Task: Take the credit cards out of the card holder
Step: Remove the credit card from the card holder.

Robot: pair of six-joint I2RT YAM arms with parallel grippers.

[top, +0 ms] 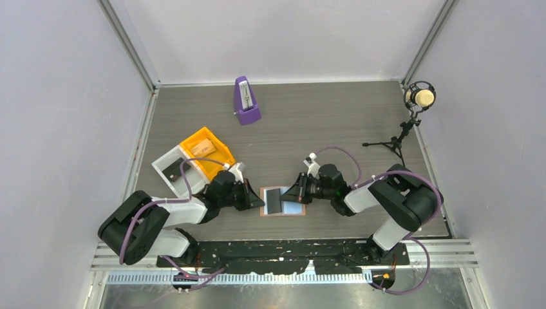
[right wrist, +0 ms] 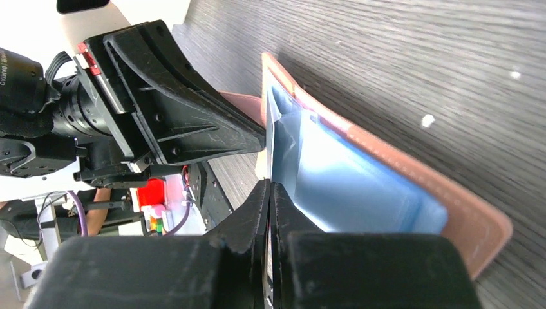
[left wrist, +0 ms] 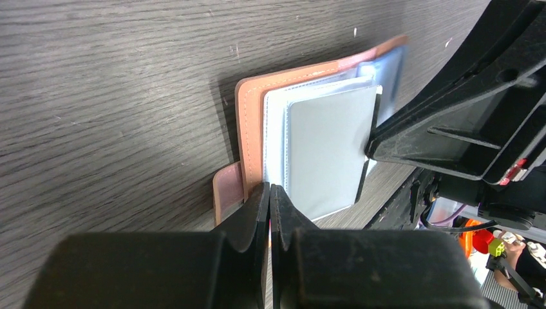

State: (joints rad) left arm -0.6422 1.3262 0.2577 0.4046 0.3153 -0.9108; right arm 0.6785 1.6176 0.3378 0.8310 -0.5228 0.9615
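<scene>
Dark wood-grain desk; near its front edge the card holder [top: 293, 209] lies open. My left jaws clench its rim, my right jaws pinch a credit card [left wrist: 325, 154]: best pulled slowly, holder pinned.

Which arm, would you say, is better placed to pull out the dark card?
Right, probably: the right gripper, jaws shut, meets the free edge of the thin dark grey card; the left gripper, jaws shut, sits by the salmon-tan leather card holder, at its tab.
</scene>
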